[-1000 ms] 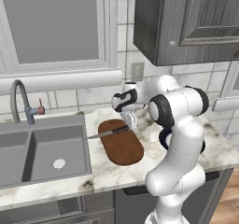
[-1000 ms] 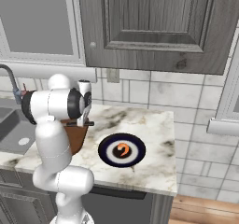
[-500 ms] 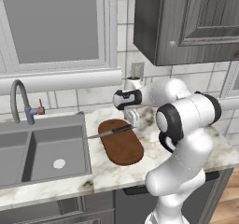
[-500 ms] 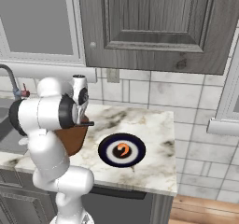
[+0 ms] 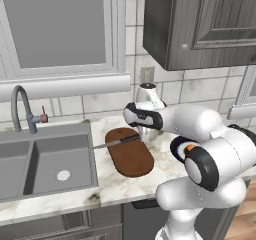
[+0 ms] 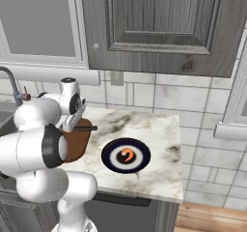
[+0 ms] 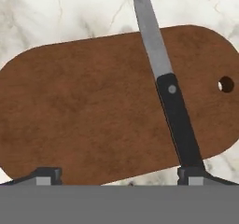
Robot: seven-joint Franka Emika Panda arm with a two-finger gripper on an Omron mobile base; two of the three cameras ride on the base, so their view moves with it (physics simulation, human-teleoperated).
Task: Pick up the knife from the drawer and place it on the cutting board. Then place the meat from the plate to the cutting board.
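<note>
Gripper (image 7: pixel 119 174) spread wide, holding nothing — knife (image 7: pixel 164 78) lies across the cutting board (image 7: pixel 93 106). Next target, the meat (image 6: pixel 127 154), sits lower centre on the plate (image 6: pixel 110 159) — right of the hand.

arm folded low and forward, tool (image 7: pixel 120 174) pointing down, jaws spread wide.

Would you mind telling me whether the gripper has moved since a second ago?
Yes. In the left base view the gripper has lowered slightly and is open, while the knife lies across the cutting board.
</note>
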